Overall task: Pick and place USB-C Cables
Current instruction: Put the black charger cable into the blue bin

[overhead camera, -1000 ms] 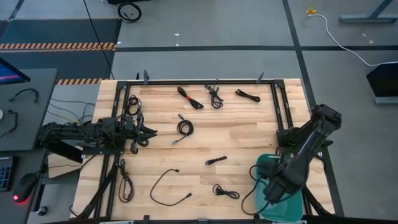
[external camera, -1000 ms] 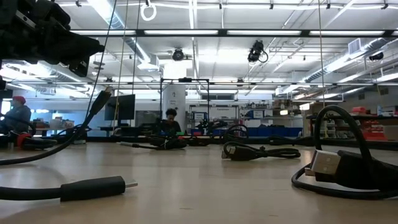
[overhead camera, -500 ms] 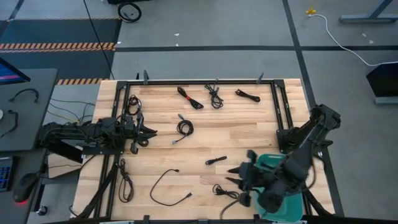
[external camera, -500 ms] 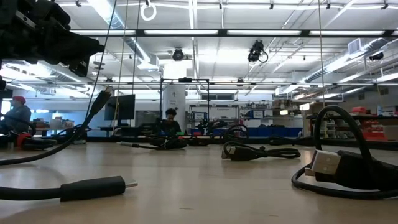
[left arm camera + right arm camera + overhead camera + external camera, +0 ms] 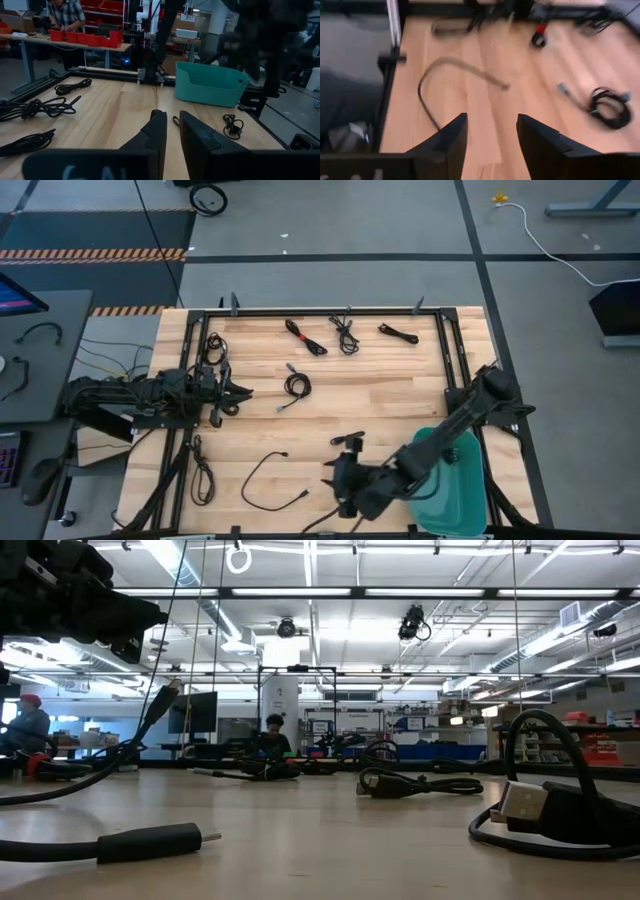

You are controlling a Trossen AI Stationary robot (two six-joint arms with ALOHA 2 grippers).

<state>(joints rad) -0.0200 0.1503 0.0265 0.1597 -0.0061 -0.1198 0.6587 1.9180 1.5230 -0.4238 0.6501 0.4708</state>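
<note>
Several black USB-C cables lie scattered on the wooden table: coiled ones along the far side [image 5: 345,335], one with a red tie [image 5: 305,338], a coil mid-table [image 5: 295,385], a short one [image 5: 347,438], and a loose curved cable [image 5: 265,478] near the near edge. My right gripper [image 5: 335,480] hangs open over the near-middle of the table, just right of that curved cable [image 5: 427,80], touching nothing. My left gripper [image 5: 238,394] waits at the left side, its fingers [image 5: 159,127] nearly together, holding nothing.
A teal bin [image 5: 462,480] stands at the near right corner, partly under my right arm. A dark metal frame [image 5: 330,311] runs along the table's edges. More bundled cables lie at the left edge [image 5: 203,470]. Bare wood shows mid-table between the cables. People work in the room beyond.
My right arm has swung from above the teal bin toward the table's left along the near edge, and its gripper now hangs over the near-middle beside the loose curved cable. It now covers the small coil that lay left of the bin. No cable has moved.
</note>
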